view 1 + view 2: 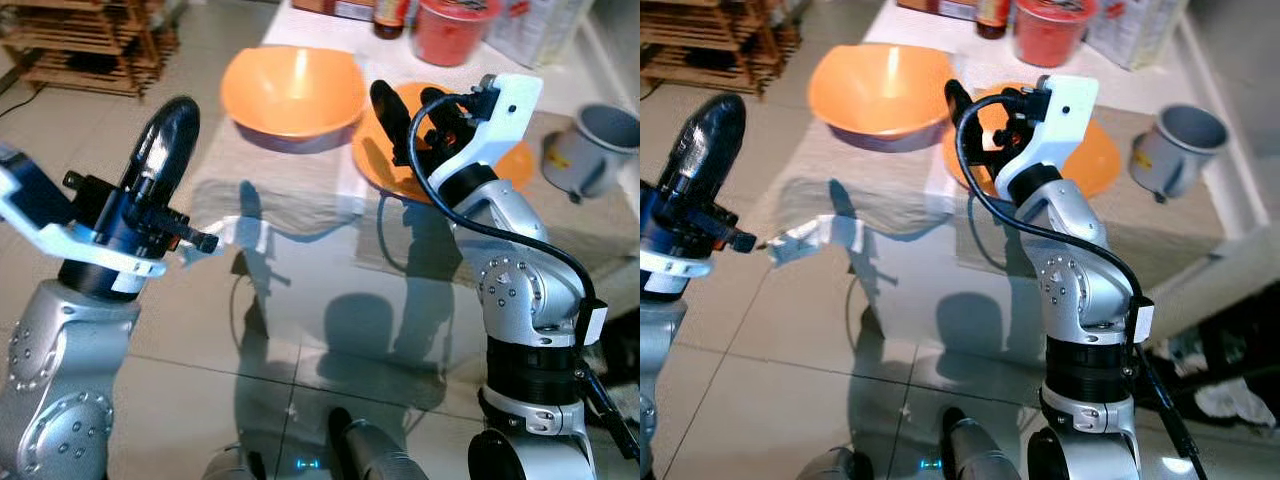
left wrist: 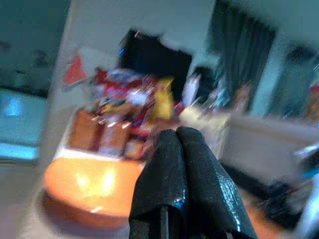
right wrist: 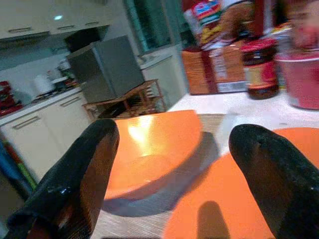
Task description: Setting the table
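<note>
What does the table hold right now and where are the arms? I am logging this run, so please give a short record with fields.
surface: glass table
bowl: orange, on a mat, far side
plate: orange, right of the bowl
mug: grey, right of the plate
red tub: at the far edge
right end effector: open, over the plate
left end effector: shut, raised near the table's left side
</note>
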You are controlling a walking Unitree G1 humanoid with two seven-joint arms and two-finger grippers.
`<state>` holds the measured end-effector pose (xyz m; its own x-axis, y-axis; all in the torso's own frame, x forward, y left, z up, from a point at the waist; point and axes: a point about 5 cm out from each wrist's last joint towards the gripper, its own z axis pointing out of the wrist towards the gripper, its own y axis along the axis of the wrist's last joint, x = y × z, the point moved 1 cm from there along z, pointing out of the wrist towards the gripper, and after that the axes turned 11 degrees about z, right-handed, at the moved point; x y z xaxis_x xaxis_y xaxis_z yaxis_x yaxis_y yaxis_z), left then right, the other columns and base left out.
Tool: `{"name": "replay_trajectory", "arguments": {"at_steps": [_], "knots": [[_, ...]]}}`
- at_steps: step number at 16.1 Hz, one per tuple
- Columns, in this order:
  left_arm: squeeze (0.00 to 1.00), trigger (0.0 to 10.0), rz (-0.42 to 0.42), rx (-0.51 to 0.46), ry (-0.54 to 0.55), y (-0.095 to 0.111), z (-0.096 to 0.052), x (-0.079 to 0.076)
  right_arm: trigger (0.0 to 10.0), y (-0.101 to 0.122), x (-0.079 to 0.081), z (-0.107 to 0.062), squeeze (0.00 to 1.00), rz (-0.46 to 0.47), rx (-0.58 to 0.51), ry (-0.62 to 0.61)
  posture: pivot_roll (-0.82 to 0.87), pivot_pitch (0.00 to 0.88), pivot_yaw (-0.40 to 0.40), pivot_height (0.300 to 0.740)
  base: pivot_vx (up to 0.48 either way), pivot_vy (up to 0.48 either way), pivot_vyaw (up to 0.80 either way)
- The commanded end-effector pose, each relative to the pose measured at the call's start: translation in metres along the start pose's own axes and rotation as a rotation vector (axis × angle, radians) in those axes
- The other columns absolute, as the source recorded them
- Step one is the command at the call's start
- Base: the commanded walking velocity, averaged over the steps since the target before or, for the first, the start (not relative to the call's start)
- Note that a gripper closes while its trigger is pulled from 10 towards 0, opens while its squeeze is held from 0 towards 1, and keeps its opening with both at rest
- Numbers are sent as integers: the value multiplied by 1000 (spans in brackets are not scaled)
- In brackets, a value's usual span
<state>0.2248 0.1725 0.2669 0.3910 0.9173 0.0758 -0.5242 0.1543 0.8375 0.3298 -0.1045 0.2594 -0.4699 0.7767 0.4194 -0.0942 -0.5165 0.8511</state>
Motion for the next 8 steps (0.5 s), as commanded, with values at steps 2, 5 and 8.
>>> {"name": "replay_trajectory", "arguments": {"at_steps": [2, 5, 8], "knots": [[0, 10000, 58, 109, 117, -17, -2, 13, 10000, -2, -4, -2, 0, -4, -9, -23, -63, 157, -1, 740, 0, -221, -800], [0, 10000, -9, 165, 168, -34, 3, 6, 10000, -3, -4, -1, 0, -17, -13, -40, -71, 159, -3, 740, 0, -292, -800], [0, 10000, -50, 120, 86, -31, 8, -12, 10000, -6, -7, 1, 0, -42, -8, -97, -73, 159, -5, 740, 0, 0, -800]]}}
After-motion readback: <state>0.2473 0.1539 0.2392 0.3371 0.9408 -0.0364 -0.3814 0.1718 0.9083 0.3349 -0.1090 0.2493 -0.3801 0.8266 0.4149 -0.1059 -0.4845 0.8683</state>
